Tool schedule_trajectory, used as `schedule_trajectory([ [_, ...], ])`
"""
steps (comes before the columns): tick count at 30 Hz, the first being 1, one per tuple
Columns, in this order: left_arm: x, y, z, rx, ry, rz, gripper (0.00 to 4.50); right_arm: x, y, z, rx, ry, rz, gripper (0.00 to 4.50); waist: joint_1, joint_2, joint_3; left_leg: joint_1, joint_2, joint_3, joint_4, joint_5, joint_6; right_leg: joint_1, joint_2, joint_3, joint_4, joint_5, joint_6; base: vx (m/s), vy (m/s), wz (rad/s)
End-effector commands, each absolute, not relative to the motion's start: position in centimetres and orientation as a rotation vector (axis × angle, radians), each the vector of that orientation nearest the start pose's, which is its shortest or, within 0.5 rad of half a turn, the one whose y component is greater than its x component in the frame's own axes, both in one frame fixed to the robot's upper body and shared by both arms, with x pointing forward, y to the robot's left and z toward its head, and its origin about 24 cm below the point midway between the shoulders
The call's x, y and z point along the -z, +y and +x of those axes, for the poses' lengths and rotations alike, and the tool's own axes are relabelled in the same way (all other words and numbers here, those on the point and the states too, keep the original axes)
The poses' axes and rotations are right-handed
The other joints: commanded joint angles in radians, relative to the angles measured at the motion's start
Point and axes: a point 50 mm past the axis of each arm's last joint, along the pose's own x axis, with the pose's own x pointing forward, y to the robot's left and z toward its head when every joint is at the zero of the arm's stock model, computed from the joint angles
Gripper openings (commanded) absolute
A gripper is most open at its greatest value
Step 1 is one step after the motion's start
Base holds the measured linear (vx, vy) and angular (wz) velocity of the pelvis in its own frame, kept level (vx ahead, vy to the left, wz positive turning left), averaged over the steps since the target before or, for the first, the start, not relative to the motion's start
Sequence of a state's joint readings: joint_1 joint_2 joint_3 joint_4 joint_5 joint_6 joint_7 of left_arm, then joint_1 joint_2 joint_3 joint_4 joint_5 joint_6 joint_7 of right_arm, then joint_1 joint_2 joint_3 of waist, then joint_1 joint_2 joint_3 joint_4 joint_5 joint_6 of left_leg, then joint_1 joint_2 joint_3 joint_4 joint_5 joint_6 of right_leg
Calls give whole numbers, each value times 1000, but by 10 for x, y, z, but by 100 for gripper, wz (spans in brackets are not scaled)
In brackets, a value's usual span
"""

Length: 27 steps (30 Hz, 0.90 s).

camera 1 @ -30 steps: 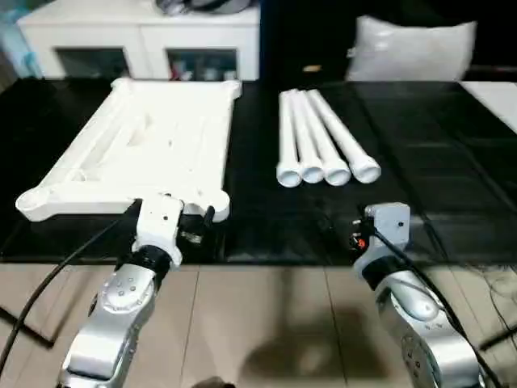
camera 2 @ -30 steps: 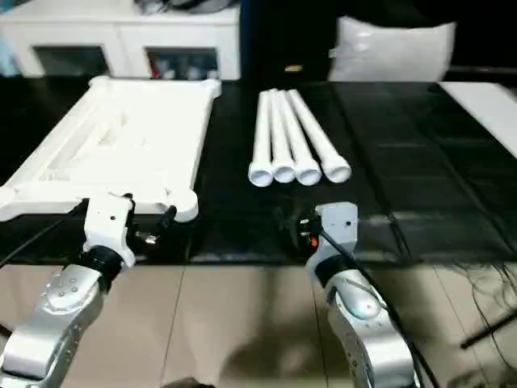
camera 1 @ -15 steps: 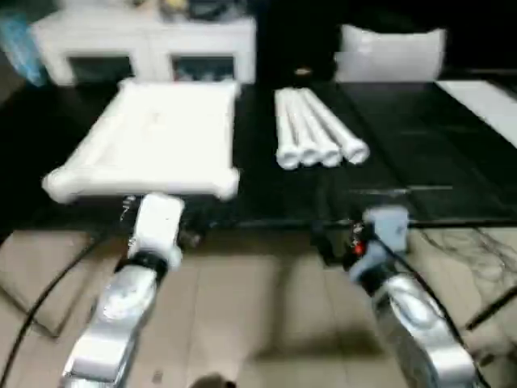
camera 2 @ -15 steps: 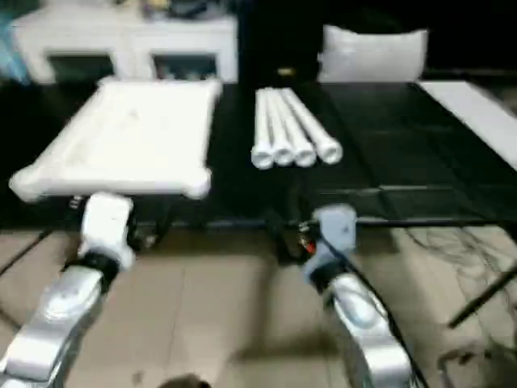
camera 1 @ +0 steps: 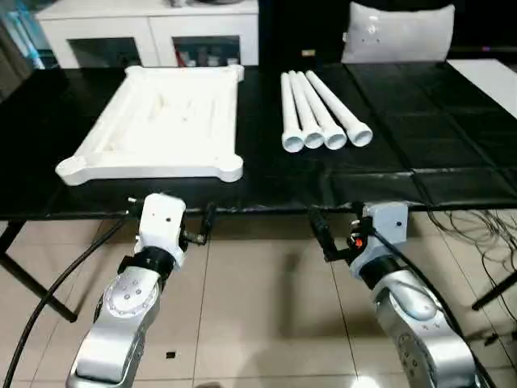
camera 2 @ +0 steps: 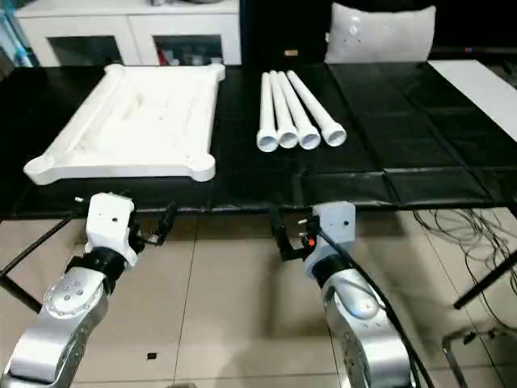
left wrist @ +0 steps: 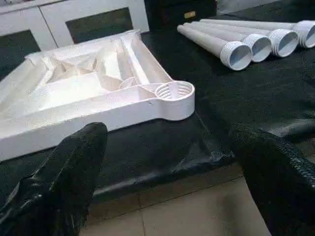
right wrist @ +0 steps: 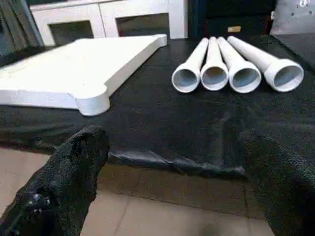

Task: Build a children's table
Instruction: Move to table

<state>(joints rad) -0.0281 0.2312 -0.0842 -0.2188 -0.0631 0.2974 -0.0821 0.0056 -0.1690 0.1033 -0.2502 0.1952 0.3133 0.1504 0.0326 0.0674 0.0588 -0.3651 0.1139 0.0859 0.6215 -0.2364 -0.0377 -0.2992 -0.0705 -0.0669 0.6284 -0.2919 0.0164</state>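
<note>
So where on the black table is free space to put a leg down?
Free: the strip between the tabletop and the four legs, the front edge of the black table, and the wide area right of the legs. Crowded: the legs lie tight side by side.

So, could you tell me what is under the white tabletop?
The tabletop lies ribbed side up on the black work table. Whatever sits between them is covered.

Upturned white tabletop (camera 1: 161,129) beside four legs (camera 1: 323,113).
</note>
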Motion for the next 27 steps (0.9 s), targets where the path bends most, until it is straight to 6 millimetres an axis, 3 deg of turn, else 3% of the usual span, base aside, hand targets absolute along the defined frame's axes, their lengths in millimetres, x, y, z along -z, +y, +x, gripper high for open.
schedule_trajectory([
  [1, -71, 165, 256, 162, 84, 171, 444, -67, -134, 249, -330, 92, 6, 450, 3, -12, -39, -1, 84, -21, -104, -328, 28, 38, -89, 59, -108, -245, -164, 0, 0, 0],
  [2, -71, 165, 256, 163, 86, 165, 444, -68, -133, 249, -335, 91, -2, 450, 18, -7, -44, -52, 53, -24, -93, -274, 108, 93, -116, 26, -139, -370, -122, 57, -10, 22],
  [3, -72, 165, 256, 164, 86, 162, 444, -68, -133, 250, -339, 95, -3, 450, 21, -21, -33, -77, 36, -16, -63, -232, 172, 114, -145, 7, -182, -507, -86, 57, -10, 22],
  [4, -72, 165, 256, 170, 86, 162, 444, -68, -131, 249, -346, 96, 1, 450, 21, -13, -35, -61, 44, -9, -46, -181, 191, 118, -161, -14, -207, -553, -80, 90, 13, 49],
  [5, -72, 165, 255, 171, 87, 162, 444, -68, -131, 249, -348, 96, 2, 450, 18, -9, -37, -60, 46, -9, -49, -164, 198, 125, -151, -28, -209, -532, -84, 120, 26, 67],
  [6, -72, 165, 255, 176, 87, 163, 444, -69, -130, 249, -354, 89, 8, 450, 19, 2, -44, -39, 44, -15, -73, -130, 222, 130, -99, -62, -198, -423, -91, 120, 26, 67],
  [7, -72, 164, 255, 177, 87, 164, 444, -69, -130, 249, -355, 86, 9, 450, 9, 10, -49, -24, 39, -35, -88, -98, 254, 133, -56, -84, -178, -335, -89, 199, 36, 64],
  [8, -72, 164, 255, 177, 87, 164, 444, -69, -130, 249, -357, 82, 6, 450, -23, 37, -74, 117, 37, -134, -96, 48, 416, 53, 53, -110, -68, -173, -44, 245, 29, 58],
  [9, -72, 164, 255, 177, 86, 163, 444, -73, -127, 248, -395, 38, -11, 450, -61, 26, -88, 215, 104, -265, -78, 236, 624, -71, 59, -57, 54, -240, 19, 245, 29, 58],
  [10, -73, 164, 255, 178, 86, 163, 444, -75, -125, 246, -419, 25, 6, 450, -41, 18, -82, 206, 128, -289, -51, 435, 667, -132, 26, 1, 99, -215, 37, 186, -1, 73],
  [11, -73, 165, 255, 179, 85, 164, 444, -76, -123, 245, -435, 17, 21, 450, -43, 9, -67, 149, 109, -269, -75, 453, 620, -130, 18, 43, 129, -123, 82, 11, -54, 74],
  [12, -73, 164, 256, 182, 85, 163, 444, -77, -124, 245, -432, 18, 25, 450, -43, 0, -63, 121, 92, -250, -88, 405, 573, -124, 16, 66, 129, -57, 87, 11, -54, 74],
  [13, -73, 164, 256, 183, 85, 163, 444, -77, -124, 245, -431, 18, 24, 450, -35, -17, -59, 96, 65, -227, -93, 329, 517, -119, 13, 90, 105, 13, 70, -26, -77, 65],
  [14, -73, 163, 256, 201, 82, 164, 444, -80, -124, 244, -438, 0, 41, 450, -28, -52, -53, 103, 2, -132, -79, 72, 367, -99, -21, 140, -26, 90, 40, 114, -88, 48],
  [15, -74, 162, 256, 220, 79, 167, 444, -80, -128, 245, -398, -3, 38, 450, 11, -125, -33, -13, -96, -46, 64, -139, 275, 25, -88, 255, -155, -163, 126, 114, -88, 48],
  [16, -75, 160, 256, 240, 76, 169, 444, -80, -130, 246, -368, -1, 30, 450, 26, -82, -45, -6, -80, -45, 96, -140, 235, 42, -141, 276, -140, -260, 84, 154, -74, 6],
  [17, -76, 155, 257, 289, 69, 160, 444, -80, -133, 246, -342, 19, 62, 450, 41, -77, -27, -44, -39, -53, 115, -61, 120, 67, -140, 250, -130, -361, -36, 144, -25, -11],
  [19, -76, 152, 258, 312, 68, 159, 444, -78, -135, 246, -327, 49, 67, 450, 45, -60, -29, -48, -19, -56, 103, -25, 83, 76, -129, 233, -143, -368, -166, 136, -6, -8],
  [20, -76, 147, 259, 351, 69, 156, 444, -76, -138, 246, -304, 73, 69, 450, 50, -42, -34, -48, 0, -49, 50, 14, 70, 82, -80, 191, -145, -336, -248, 109, 75, -6],
  [21, -76, 147, 259, 351, 69, 156, 444, -76, -138, 246, -304, 73, 69, 450, 43, -8, -35, 21, 16, -33, 5, -40, 14, 33, -15, 205, -152, -382, -227, 109, 75, -6],
  [22, -75, 143, 260, 374, 72, 150, 444, -76, -139, 247, -298, 70, 68, 450, 21, 38, -45, 93, 102, -68, -99, -142, -83, -22, 67, 127, -61, -309, -114, 91, 155, -37],
  [23, -74, 140, 260, 391, 74, 144, 444, -77, -141, 247, -293, 67, 63, 450, -16, 18, -57, 160, 215, -111, -158, -424, -122, -82, 31, 72, 69, -205, -45, 122, 149, -55],
  [24, -73, 136, 259, 409, 75, 137, 444, -78, -144, 245, -289, 62, 50, 450, -16, 22, -67, 187, 222, -96, -149, -380, -94, -117, 6, 45, 97, -81, 7, 122, 149, -55],
  [25, -73, 135, 259, 409, 76, 137, 444, -78, -144, 245, -289, 61, 49, 450, -17, 28, -65, 182, 213, -84, -147, -298, -76, -124, -1, 29, 102, -33, 20, 144, 90, -51],
  [26, -72, 133, 260, 412, 80, 139, 444, -78, -146, 245, -286, 55, 38, 450, -17, 13, -55, 175, 203, -12, -151, -223, -48, -141, -16, 7, 90, 58, -7, 146, 47, -61],
  [27, -71, 132, 260, 414, 81, 137, 444, -79, -147, 245, -280, 48, 21, 450, -22, -27, -54, 140, 151, -42, -150, -174, 84, -110, -33, 8, 54, 137, -6, 146, 47, -61],
])
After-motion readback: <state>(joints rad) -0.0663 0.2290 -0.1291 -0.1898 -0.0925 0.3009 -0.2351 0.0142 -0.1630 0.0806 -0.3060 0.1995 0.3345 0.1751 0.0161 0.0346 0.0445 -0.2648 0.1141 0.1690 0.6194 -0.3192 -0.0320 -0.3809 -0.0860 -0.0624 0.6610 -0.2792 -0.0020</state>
